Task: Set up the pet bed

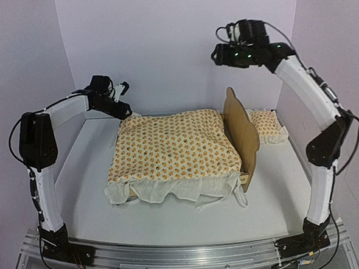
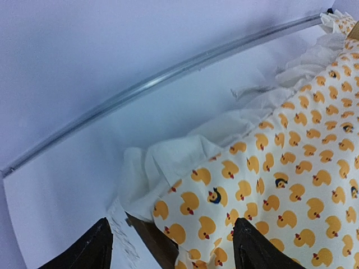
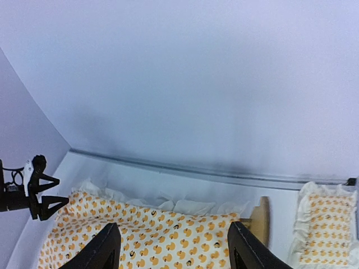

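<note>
Left tool (image 2: 171,224) apart over duck-print cushion (image 2: 291,168) corner, right tool (image 3: 174,225) apart aloft, both empty
Best next: pinch pillow (image 1: 265,123) by ruffle, lift over pet bed (image 1: 240,134) headboard, lay flat on cushion

Left claw (image 2: 171,224), fingers spread: corner of duck-printed yellow-and-white ruffled fabric cushion (image 1: 171,150) directly beneath, blocking descent. Bare white tabletop (image 1: 87,176) to claw's left, free up to pale wall (image 1: 16,59). Right claw (image 3: 174,227), fingers spread, high in free air. Light plywood pet bed (image 1: 240,131) headboard upright below it, small matching ruffled pillow (image 1: 265,124) just right of headboard.
</note>
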`<state>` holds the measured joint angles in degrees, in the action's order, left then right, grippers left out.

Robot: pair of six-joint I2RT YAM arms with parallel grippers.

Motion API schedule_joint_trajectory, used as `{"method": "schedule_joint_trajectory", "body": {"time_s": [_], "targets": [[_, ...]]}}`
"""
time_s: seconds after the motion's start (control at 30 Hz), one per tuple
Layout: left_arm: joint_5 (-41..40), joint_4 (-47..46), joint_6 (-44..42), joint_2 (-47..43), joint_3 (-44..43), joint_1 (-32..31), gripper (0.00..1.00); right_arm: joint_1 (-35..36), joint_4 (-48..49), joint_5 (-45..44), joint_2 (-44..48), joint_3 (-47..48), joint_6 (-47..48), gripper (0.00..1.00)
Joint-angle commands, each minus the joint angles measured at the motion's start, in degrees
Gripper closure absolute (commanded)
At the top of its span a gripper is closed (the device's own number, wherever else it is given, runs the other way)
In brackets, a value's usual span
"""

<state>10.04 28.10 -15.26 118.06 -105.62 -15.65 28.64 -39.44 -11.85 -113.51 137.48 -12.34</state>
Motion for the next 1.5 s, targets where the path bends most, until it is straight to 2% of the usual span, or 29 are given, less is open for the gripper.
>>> {"method": "schedule_joint_trajectory", "body": {"time_s": [0.0,0.17,0.2,0.27,0.5,0.63,0.73,0.77,0.8,0.87,0.9,1.07,1.27,1.37,1.47], "targets": [[-0.16,4.58,-2.95,-1.69,-7.56,0.81,0.23,-9.95,-1.78,-4.60,9.83,-10.44,-3.14,0.33],[0.93,10.91,-4.73,-2.71,-5.51,2.14,0.21,-21.64,-6.75,-3.21,7.03,-17.66,-6.14,0.29],[1.22,11.79,-4.73,-3.29,-3.27,2.84,0.21,-23.51,-7.28,-2.22,4.64,-17.81,-6.48,0.22],[2.93,11.68,-4.55,-4.99,1.42,4.30,0.21,-25.87,-7.58,-0.23,0.07,-17.24,-6.40,0.18],[7.81,12.13,-7.45,-9.95,12.14,6.51,0.19,-28.21,-7.76,2.81,-22.54,-1.29,-1.32,0.15],[7.05,13.14,-8.45,-9.69,13.67,6.58,0.19,-29.28,-7.75,-2.23,-33.37,6.06,-1.01,0.23],[7.42,14.30,-9.56,-8.63,12.99,6.56,0.19,-30.63,-7.74,-3.42,-38.41,7.71,-0.96,0.36],[7.43,14.73,-9.69,-8.04,12.38,6.55,0.19,-30.69,-7.71,-3.61,-38.94,7.06,-0.64,0.42],[7.37,14.98,-9.83,-7.58,11.82,6.58,0.19,-30.66,-7.71,-3.55,-39.33,6.06,-0.38,0.56],[7.58,15.42,-10.01,-6.99,10.65,6.53,0.19,-30.66,-7.61,-3.82,-38.78,3.88,-0.34,0.93],[7.96,15.65,-10.20,-6.75,10.04,6.52,0.18,-30.66,-7.59,-3.91,-38.07,3.14,-0.06,0.99],[9.20,16.08,-10.29,-5.82,8.22,6.54,0.18,-30.66,-7.59,-7.13,-30.41,3.88,2.57,1.00],[10.65,14.58,-8.32,-6.02,7.56,7.43,0.18,-29.44,-6.76,-10.73,-13.66,7.88,3.91,1.00],[10.87,13.48,-6.99,-6.60,7.92,8.20,0.18,-24.15,-4.76,-14.19,-5.42,6.96,5.98,1.00],[10.71,11.64,-5.71,-7.51,9.47,8.98,0.18,-15.57,-2.31,-16.91,0.44,5.51,7.32,1.00]]}}
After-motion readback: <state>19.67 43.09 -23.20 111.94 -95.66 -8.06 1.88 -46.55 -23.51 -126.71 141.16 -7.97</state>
